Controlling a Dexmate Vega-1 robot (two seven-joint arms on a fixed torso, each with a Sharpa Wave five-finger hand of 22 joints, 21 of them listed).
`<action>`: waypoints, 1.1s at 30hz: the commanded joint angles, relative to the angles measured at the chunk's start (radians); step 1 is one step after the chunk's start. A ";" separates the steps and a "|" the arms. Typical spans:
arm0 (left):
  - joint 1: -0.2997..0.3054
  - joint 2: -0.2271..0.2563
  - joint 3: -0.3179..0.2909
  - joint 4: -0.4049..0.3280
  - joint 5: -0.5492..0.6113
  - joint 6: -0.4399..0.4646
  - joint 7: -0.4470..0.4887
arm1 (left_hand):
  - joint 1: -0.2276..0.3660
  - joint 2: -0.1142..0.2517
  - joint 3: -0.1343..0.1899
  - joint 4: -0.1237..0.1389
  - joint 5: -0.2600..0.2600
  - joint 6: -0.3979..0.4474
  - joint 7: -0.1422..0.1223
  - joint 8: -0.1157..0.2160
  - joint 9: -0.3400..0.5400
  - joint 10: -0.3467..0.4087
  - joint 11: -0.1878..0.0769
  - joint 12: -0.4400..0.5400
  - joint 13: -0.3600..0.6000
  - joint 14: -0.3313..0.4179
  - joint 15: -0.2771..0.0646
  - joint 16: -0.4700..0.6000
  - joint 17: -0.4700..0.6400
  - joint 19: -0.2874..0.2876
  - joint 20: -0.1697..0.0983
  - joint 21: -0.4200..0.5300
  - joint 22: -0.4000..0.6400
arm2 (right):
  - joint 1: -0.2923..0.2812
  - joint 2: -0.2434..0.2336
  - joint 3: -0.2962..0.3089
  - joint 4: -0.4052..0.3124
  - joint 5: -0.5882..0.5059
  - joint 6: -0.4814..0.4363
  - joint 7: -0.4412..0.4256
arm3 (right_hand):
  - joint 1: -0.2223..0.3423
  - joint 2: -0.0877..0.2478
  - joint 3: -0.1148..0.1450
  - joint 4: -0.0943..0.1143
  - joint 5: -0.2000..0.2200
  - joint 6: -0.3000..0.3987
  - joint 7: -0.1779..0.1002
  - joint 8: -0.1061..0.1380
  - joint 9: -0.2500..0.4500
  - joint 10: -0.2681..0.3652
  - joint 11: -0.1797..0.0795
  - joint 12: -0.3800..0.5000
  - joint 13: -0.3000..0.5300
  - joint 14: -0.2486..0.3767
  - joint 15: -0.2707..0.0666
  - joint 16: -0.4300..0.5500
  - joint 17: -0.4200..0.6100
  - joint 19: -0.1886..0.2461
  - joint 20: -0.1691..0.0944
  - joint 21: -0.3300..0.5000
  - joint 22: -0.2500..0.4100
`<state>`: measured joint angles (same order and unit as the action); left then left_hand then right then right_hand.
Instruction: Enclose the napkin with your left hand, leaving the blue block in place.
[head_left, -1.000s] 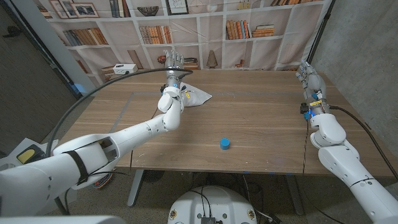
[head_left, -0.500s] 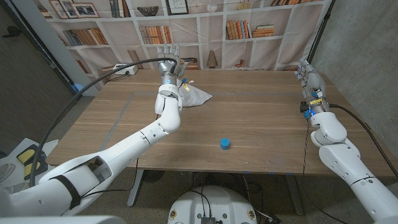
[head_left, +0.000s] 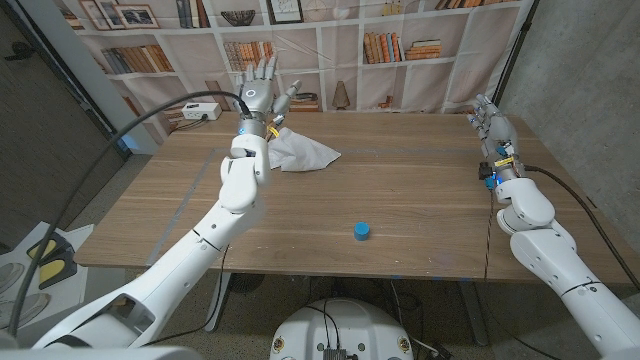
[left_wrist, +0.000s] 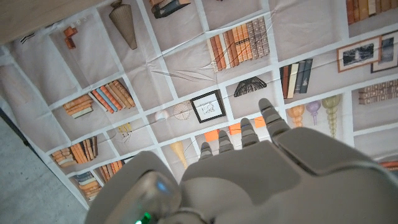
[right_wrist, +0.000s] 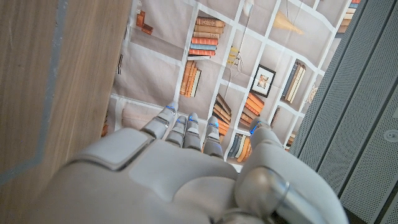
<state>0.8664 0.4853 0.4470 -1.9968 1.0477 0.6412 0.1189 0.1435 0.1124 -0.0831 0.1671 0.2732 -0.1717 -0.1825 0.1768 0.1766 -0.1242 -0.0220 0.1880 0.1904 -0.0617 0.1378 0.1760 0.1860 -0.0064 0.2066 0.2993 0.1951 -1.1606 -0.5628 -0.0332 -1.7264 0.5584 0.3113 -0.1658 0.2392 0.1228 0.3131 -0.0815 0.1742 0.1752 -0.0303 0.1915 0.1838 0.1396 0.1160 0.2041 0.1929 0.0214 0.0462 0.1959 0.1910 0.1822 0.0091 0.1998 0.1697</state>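
One white napkin (head_left: 301, 152), crumpled, lying at the far left part of the wooden table (head_left: 400, 190), near the back edge. One blue block (head_left: 361, 231), small and round-looking from the head view, sitting toward the near edge around the middle, well apart from the napkin.

Left hand (head_left: 261, 90) raised above the table just beside the napkin's left end, fingers (head_left: 266, 69) spread and pointing up toward the backdrop, holding nothing. Not touching the napkin. Seen from the left wrist view as the palm side of the left hand (left_wrist: 261, 168) with fingertips apart against a printed bookshelf backdrop (left_wrist: 205, 68).

Right hand (head_left: 494, 122) at the far right edge of the table, fingers extended and close side by side, nothing between them; raised clear of the wood. From the right wrist view, palm side of the right hand (right_wrist: 186, 168) beside the table surface (right_wrist: 50, 74), fingers straight, thumb slightly off to the side.

One white box (head_left: 200, 110) with a dark cable at the table's far left corner.
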 joint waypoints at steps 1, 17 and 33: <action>0.118 0.027 -0.223 -0.093 -0.727 -0.224 -0.026 | -0.033 -0.006 -0.021 0.000 0.000 -0.085 -0.006 -0.003 -0.001 -0.048 0.006 -0.005 -0.002 -0.063 0.012 -0.006 0.000 -0.069 0.002 -0.036 -0.001 | -0.018 0.011 -0.014 -0.039 -0.007 -0.022 -0.026 | -0.008 0.000 -0.001 0.009 0.006 0.002 0.002 0.000 0.003 0.006 0.003 -0.003 0.002 -0.001 0.004 0.000 0.003 0.003 0.005 -0.003 0.005; 0.088 0.083 -0.326 0.128 -1.281 -0.504 -0.264 | -0.064 -0.013 -0.046 -0.004 0.018 -0.128 -0.011 -0.001 -0.001 -0.108 0.018 -0.004 -0.003 -0.136 0.017 -0.003 0.000 -0.155 0.003 -0.076 0.003 | -0.044 -0.008 -0.020 -0.124 0.025 -0.130 -0.046 | -0.028 -0.011 -0.013 0.019 0.006 -0.004 0.003 -0.002 0.004 0.001 0.001 -0.004 0.002 -0.004 0.007 0.000 0.005 0.000 0.007 -0.004 0.005; -0.013 0.121 -0.279 0.315 -1.547 -0.635 -0.512 | -0.074 -0.013 -0.055 -0.004 0.029 -0.117 -0.013 0.007 -0.002 -0.112 0.031 0.002 -0.003 -0.151 0.016 0.003 0.000 -0.185 0.003 -0.086 0.006 | -0.099 0.013 -0.034 -0.194 0.002 -0.172 -0.126 | -0.051 -0.022 -0.027 0.029 0.008 -0.008 0.004 -0.002 0.004 0.001 0.004 -0.004 0.002 -0.007 0.010 0.001 0.007 -0.003 0.009 -0.004 0.005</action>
<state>0.9057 0.5804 0.1513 -1.7846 -0.1346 0.1050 -0.2359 0.0819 0.0979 -0.1319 0.1629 0.2966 -0.1772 -0.1878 0.1769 0.1721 -0.1709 -0.0013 0.1880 0.1860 -0.1697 0.1537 0.1735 0.1860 -0.1702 0.2106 0.2128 0.1980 -1.2227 -0.5618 -0.0539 -1.8665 0.5773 0.1674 -0.2476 0.1902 0.1033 0.2879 -0.0562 0.1780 0.1714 -0.0266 0.1915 0.1837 0.1396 0.1159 0.1995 0.1928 0.0174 0.0498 0.1960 0.1931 0.1769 0.0143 0.1958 0.1697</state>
